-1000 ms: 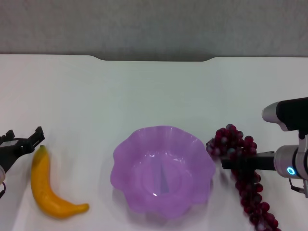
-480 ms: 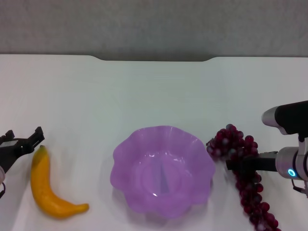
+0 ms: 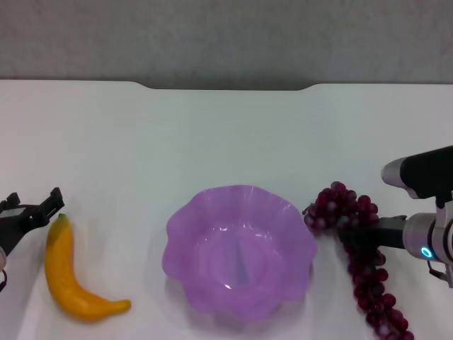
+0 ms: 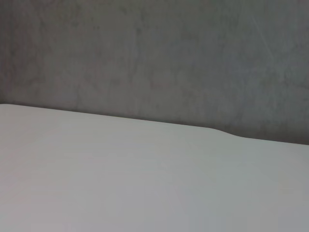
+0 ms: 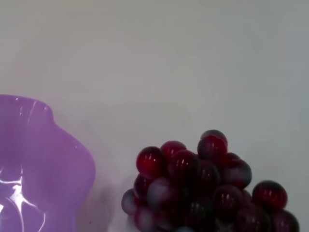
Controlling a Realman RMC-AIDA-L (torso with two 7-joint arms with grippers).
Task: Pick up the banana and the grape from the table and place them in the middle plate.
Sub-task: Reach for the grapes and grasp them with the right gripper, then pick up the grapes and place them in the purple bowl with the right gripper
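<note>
Fingers of the right gripper point(image 3: 348, 234) sit among the grapes point(image 3: 357, 258) beside the plate point(image 3: 239, 251), grip unclear, while left fingers point(image 3: 32, 210), apart, hover by the banana point(image 3: 71, 276) on the worktop point(image 3: 212, 134).

lab bench, white table point(image 3: 226, 134), grey wall point(image 3: 226, 35)

Plain grey wall point(image 3: 226, 35) behind the far edge, mottled grey surface, also filling the upper half of the left wrist view
</note>
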